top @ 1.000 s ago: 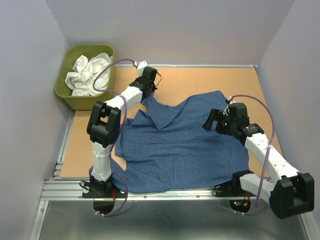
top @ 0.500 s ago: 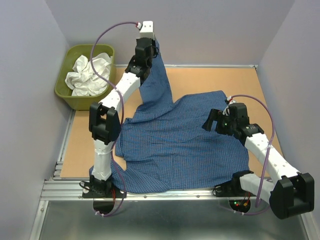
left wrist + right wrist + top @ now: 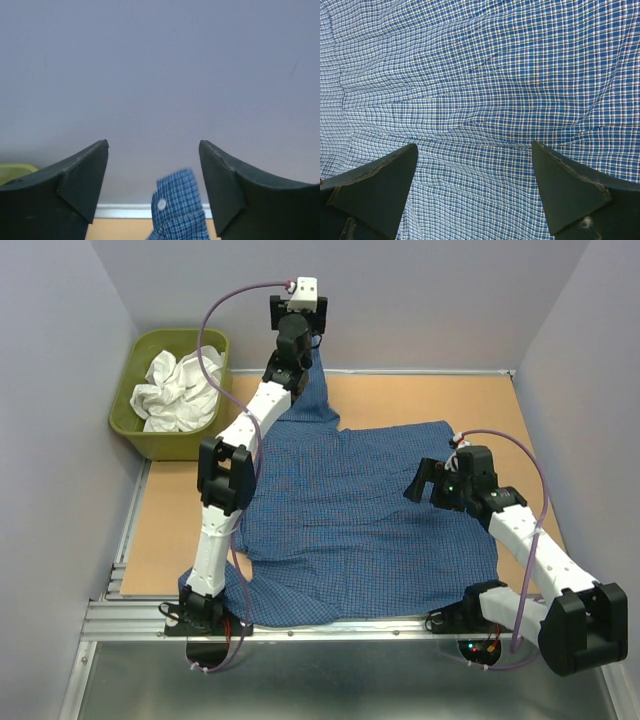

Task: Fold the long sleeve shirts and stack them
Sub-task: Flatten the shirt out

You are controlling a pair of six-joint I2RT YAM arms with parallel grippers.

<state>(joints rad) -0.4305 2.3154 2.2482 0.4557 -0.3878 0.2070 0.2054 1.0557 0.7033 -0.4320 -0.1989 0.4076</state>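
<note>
The dark blue checked shirt (image 3: 360,510) lies spread over the tan table, one sleeve (image 3: 312,380) trailing up towards the back wall. My left gripper (image 3: 298,312) is raised high at the back, open; in the left wrist view the sleeve cuff (image 3: 177,205) with a pale button hangs loose below the left gripper (image 3: 153,145), touching neither finger. My right gripper (image 3: 425,480) hovers open over the shirt's right side; the right wrist view shows only checked cloth (image 3: 480,75) beneath the right gripper (image 3: 474,145). A crumpled white garment (image 3: 180,385) sits in the tub.
The olive-green tub (image 3: 125,425) stands at the back left corner, on the tan board. Grey walls close in the back and both sides. Bare tan table (image 3: 450,400) shows behind the shirt and along the left (image 3: 165,530). A metal rail runs along the near edge.
The left arm swung up and back, lifting the sleeve off the shirt body, then its jaws opened and let the cuff go. The right arm stayed still.
</note>
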